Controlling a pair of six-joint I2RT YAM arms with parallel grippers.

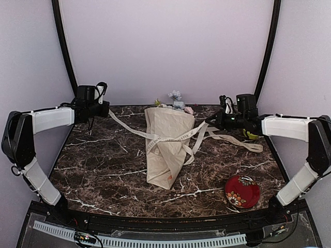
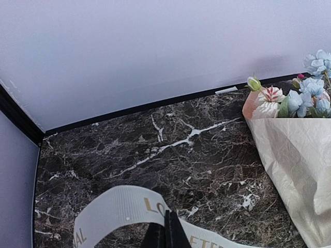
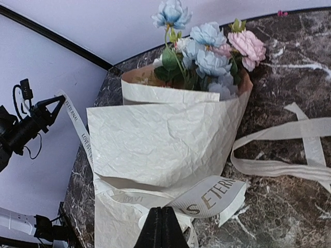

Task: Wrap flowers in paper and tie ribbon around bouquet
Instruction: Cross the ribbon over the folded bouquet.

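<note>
— Where the left gripper (image 1: 107, 110) and right gripper (image 1: 210, 122) each pinch the ribbon (image 1: 130, 128), what lies between?
— The bouquet (image 1: 166, 142), mid table (image 1: 98, 166), flowers (image 1: 176, 96) at the far edge; bare marble flanks it. Ribbon lettering reads "ETER".

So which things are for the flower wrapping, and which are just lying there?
For the job: paper, flowers, ribbon, pinched by the left gripper and right gripper.
Just lying about: red flowery round thing, lime-green thing.
</note>
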